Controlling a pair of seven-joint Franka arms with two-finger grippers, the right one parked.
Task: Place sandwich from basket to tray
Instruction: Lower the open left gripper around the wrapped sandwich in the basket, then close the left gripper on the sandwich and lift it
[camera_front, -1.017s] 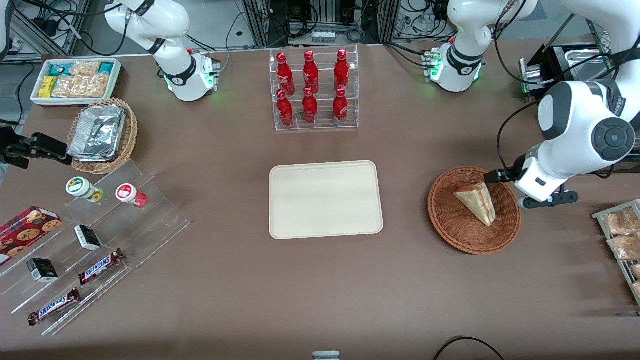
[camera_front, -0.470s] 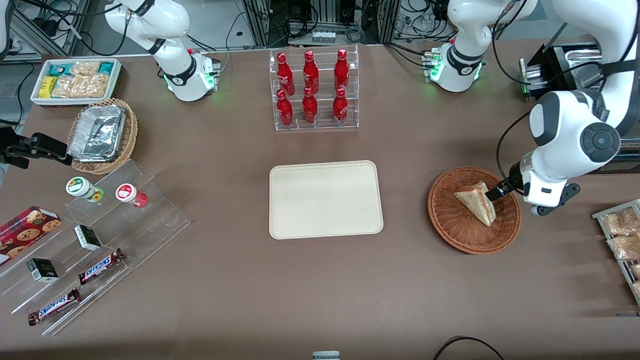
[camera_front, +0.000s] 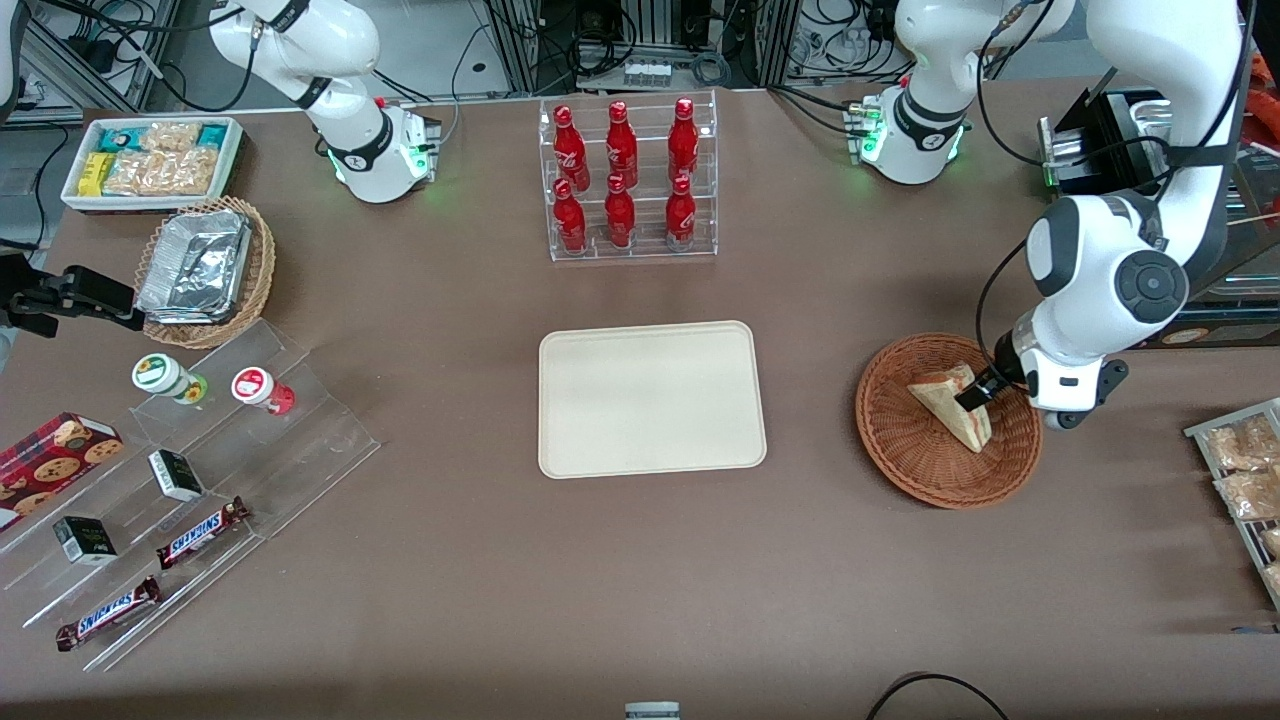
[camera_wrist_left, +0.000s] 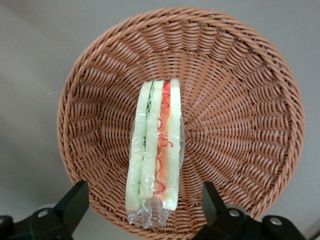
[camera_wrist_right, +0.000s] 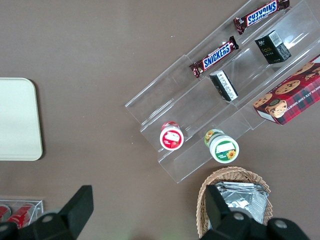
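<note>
Inside the reddish-brown wicker basket (camera_wrist_left: 235, 100) lies the plastic-wrapped sandwich (camera_wrist_left: 154, 155), a wedge with green, orange and red filling layers on its cut edge, lined up with the gap between the two black fingers (camera_wrist_left: 75, 202) of the left gripper (camera_wrist_left: 145, 205). Both fingers stand wide apart, still well above the wedge, holding nothing and not touching it. Well apart, toward the parked arm's end, the cream tray (camera_front: 652, 398) sits on the brown table (camera_front: 640, 560).

Brown-topped table (camera_front: 480, 560), cable-strewn metal racks (camera_front: 650, 40) along its edge farthest from the front camera.
</note>
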